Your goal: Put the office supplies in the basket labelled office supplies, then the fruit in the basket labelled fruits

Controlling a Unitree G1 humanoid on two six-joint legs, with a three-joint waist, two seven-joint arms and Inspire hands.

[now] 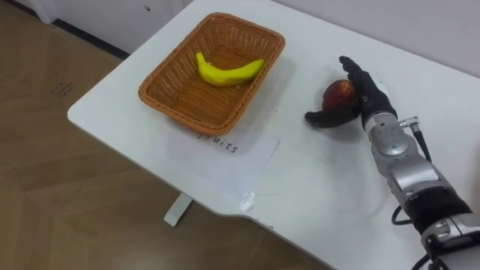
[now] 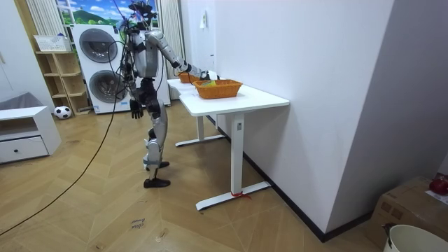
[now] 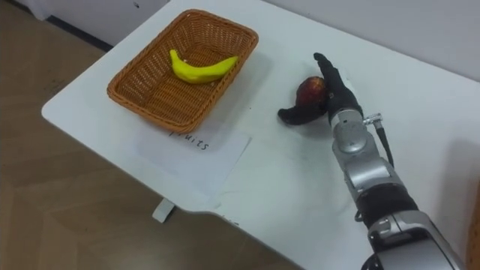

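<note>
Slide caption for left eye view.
Open right robot hand at a red apple, beside a rectangular brown wicker basket holding a yellow banana.

Black-fingered right hand (image 1: 369, 96) on a silver forearm — black sleeve, thin cable.

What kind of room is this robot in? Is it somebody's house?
Probably a laundry or utility room in a home. Two stacked washing machines stand at the back, with a wooden shelf beside them and a ball on the wood floor.
</note>
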